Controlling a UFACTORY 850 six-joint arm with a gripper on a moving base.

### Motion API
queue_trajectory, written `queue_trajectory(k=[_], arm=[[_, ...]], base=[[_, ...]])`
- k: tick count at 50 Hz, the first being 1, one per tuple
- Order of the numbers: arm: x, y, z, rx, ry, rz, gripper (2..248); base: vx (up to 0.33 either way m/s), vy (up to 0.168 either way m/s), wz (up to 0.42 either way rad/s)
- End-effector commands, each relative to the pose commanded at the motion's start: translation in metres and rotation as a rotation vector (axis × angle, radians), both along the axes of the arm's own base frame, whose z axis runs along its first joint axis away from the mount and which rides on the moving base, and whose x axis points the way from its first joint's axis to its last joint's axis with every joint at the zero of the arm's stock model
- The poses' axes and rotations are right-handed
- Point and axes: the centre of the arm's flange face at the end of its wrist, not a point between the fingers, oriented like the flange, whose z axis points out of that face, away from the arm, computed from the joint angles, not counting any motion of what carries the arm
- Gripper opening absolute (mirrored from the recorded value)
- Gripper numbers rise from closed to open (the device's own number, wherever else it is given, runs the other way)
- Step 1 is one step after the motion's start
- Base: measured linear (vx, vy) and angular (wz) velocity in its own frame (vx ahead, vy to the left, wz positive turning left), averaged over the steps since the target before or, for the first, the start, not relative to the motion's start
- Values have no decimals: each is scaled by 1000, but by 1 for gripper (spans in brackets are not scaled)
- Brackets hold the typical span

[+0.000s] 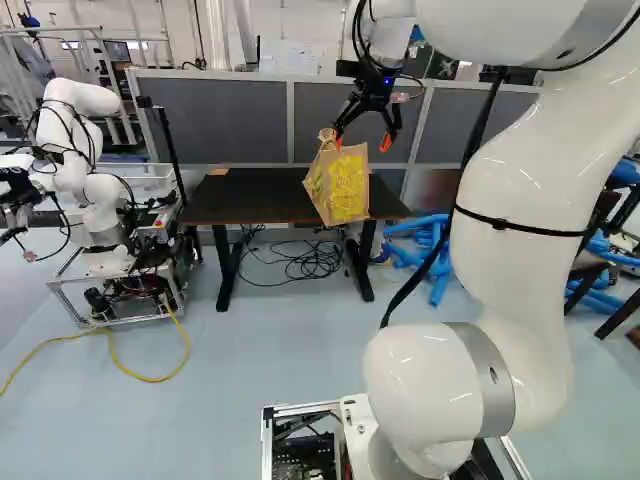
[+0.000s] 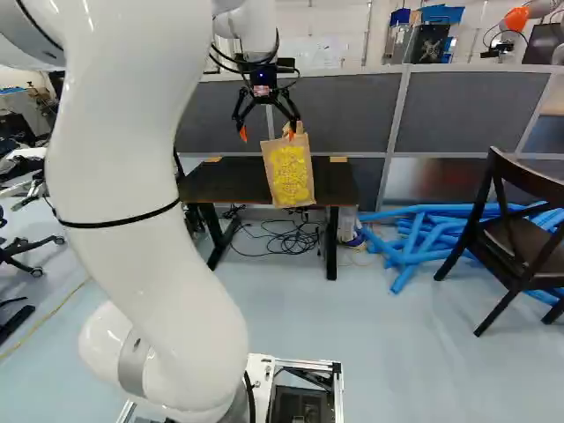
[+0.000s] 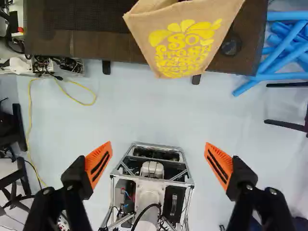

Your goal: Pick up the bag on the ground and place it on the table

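Observation:
High over the floor in front of the table, my gripper (image 1: 362,141) stands open, its orange-padded fingers wide apart; the wrist view also shows the gripper (image 3: 159,150) with nothing between the fingers. The tan bag with yellow print (image 1: 346,186) is upright and slightly tilted at the table's front edge. Its handles come close to one fingertip in both base views; whether they touch cannot be told. Seen from the wrist, the bag (image 3: 185,41) lies ahead of the fingers, its lower end reaching past the table edge (image 3: 86,45). How its base rests is hidden.
Another robot (image 1: 100,190) stands at the left of the left base view, near a yellow cable (image 1: 130,375). Black cables (image 2: 286,236) lie under the table. Blue tubes (image 2: 419,233) and a dark chair (image 2: 507,229) are to its right. Grey partitions (image 2: 344,110) rise behind.

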Motion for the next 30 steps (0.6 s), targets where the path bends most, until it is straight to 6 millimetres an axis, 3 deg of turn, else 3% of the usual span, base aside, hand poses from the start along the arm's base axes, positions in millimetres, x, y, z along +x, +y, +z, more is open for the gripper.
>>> queue_trajectory(k=[30], arm=[[0,0,0,0,0,0,247]], base=[[-14,1,1]])
